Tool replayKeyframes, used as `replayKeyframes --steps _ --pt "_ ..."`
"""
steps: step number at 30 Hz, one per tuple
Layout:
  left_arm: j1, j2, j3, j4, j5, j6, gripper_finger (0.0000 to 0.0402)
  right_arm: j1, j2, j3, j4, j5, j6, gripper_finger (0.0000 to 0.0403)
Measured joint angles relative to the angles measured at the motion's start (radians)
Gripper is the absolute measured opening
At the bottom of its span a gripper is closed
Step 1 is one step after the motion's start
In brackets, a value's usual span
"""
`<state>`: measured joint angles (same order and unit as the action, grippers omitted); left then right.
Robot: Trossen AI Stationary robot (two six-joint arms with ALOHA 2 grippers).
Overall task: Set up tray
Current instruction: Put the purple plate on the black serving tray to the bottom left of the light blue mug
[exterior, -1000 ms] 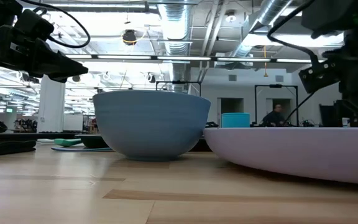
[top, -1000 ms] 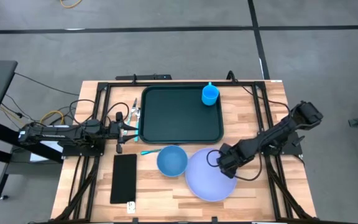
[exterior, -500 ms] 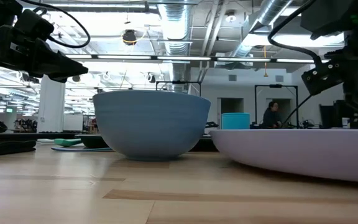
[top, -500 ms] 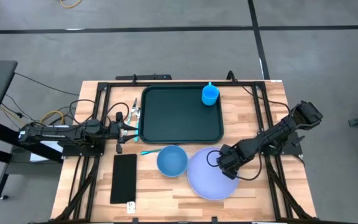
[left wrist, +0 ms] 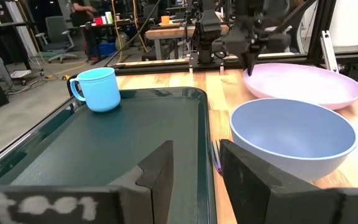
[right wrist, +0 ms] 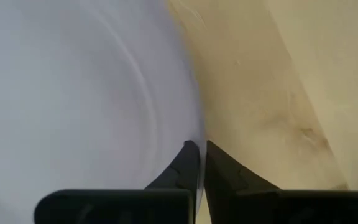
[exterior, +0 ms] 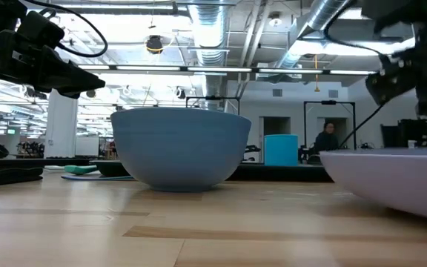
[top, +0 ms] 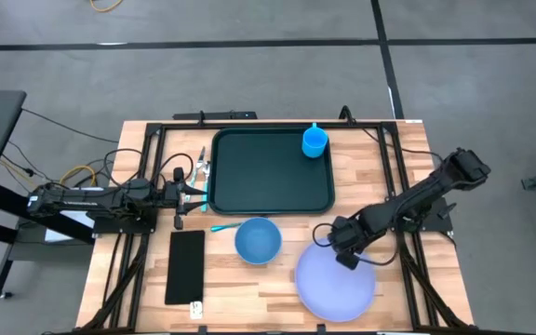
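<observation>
right jaws [right wrist: 199,163] pinch plate [top: 335,288] rim — tray [top: 272,173] apart

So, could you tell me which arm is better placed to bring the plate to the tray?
The right: its gripper is shut on the plate rim. The left gripper is open beside the tray.

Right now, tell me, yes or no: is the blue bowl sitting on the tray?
No: the blue bowl rests on the wooden table, just outside the tray rim.
</observation>
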<state>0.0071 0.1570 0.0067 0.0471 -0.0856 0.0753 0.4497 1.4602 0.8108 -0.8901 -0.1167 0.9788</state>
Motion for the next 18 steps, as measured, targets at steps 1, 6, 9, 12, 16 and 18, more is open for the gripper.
replayKeyframes --steps 1,6,9,12,16,18 --pt "0.0 0.0 0.0 0.0 0.0 0.0 0.0121 -0.003 -0.023 0.0 -0.003 0.001 0.008 0.0005" --pt "0.0 0.0 0.0 0.0 0.0 0.0 0.0121 -0.047 -0.144 -0.001 -0.059 0.022 0.044 0.0002" --pt "0.0 0.0 0.0 0.0 0.0 0.0 0.0121 -0.089 -0.211 -0.002 -0.107 0.025 0.05 0.0002" --pt "0.0 0.0 0.0 0.0 0.0 0.0 0.0121 -0.143 -0.266 -0.002 -0.146 0.045 0.047 0.0001" --pt "0.0 0.0 0.0 0.0 0.0 0.0 0.0121 -0.229 -0.328 -0.002 -0.151 0.073 0.015 0.0001" --pt "0.0 0.0 0.0 0.0 0.0 0.0 0.0121 -0.278 -0.351 -0.002 -0.147 0.08 -0.014 0.0001"
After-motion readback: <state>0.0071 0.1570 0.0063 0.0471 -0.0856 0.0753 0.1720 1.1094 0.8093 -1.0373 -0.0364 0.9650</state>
